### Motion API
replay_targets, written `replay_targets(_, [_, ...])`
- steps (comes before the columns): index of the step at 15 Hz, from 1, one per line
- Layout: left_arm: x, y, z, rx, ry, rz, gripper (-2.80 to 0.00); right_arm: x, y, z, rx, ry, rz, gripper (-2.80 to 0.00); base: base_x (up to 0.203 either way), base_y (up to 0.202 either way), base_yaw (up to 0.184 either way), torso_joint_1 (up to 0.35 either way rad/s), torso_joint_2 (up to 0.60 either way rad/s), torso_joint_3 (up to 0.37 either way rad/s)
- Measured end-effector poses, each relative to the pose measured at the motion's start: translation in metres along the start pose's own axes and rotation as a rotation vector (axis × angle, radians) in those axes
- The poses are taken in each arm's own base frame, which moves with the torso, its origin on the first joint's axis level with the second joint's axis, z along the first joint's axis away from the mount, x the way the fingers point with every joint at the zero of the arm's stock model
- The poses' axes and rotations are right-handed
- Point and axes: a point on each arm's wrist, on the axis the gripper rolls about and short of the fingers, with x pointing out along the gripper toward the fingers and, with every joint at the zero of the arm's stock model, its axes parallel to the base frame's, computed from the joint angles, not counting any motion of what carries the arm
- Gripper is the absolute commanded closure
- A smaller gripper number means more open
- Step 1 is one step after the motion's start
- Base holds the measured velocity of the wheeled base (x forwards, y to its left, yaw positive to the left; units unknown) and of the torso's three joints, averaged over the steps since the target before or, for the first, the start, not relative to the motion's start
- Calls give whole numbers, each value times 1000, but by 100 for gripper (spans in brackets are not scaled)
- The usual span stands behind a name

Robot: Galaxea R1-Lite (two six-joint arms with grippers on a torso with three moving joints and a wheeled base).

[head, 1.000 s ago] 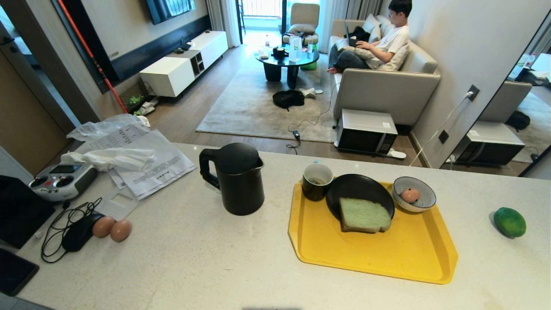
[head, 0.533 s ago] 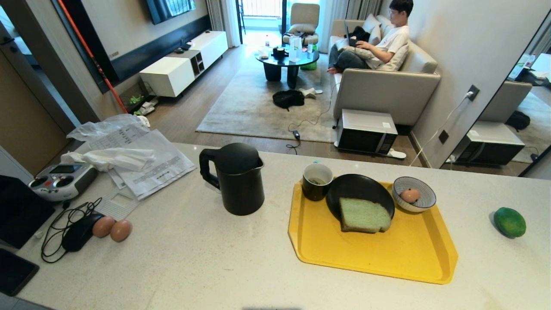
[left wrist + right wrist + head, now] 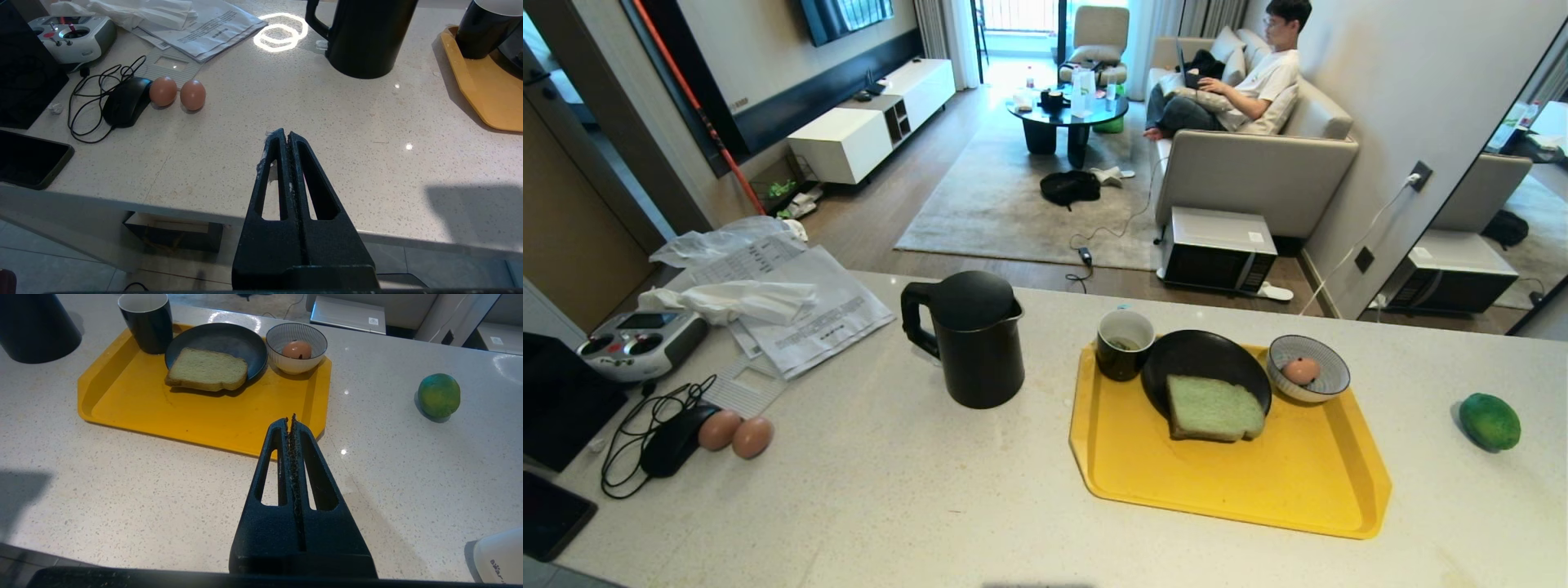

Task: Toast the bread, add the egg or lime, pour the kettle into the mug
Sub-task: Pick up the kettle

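1. My left gripper [image 3: 286, 136] hangs at the near edge of the counter [image 3: 915, 490], jaws pressed together, holding nothing.
2. My right gripper [image 3: 291, 421] hangs at the same near edge in front of the tray [image 3: 1290, 498], jaws likewise pressed together and empty.
3. On the tray, the bread [image 3: 1214, 407] lies half on the plate [image 3: 1196, 355], overhanging its near rim. It looks untoasted. Judgement: toasting is not started.
4. Behind the bread, the egg [image 3: 1300, 370] sits in the bowl [image 3: 1327, 384]. The lime [image 3: 1490, 421] lies on the bare counter, well apart to my right. The egg is already added; the lime is not.
5. The mug [image 3: 1125, 344] stands upright at the tray's far left corner, touching the plate.
6. The kettle [image 3: 972, 339] stands upright left of the tray. Pouring is not started.
7. Status: toasting and pouring remain.
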Motion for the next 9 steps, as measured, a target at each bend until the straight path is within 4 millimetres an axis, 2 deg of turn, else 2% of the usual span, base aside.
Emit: replay_targets(9, [0, 0, 0, -3, -1, 0, 0, 0, 0, 0, 0, 1, 0, 0, 0, 0, 0, 0, 0, 0])
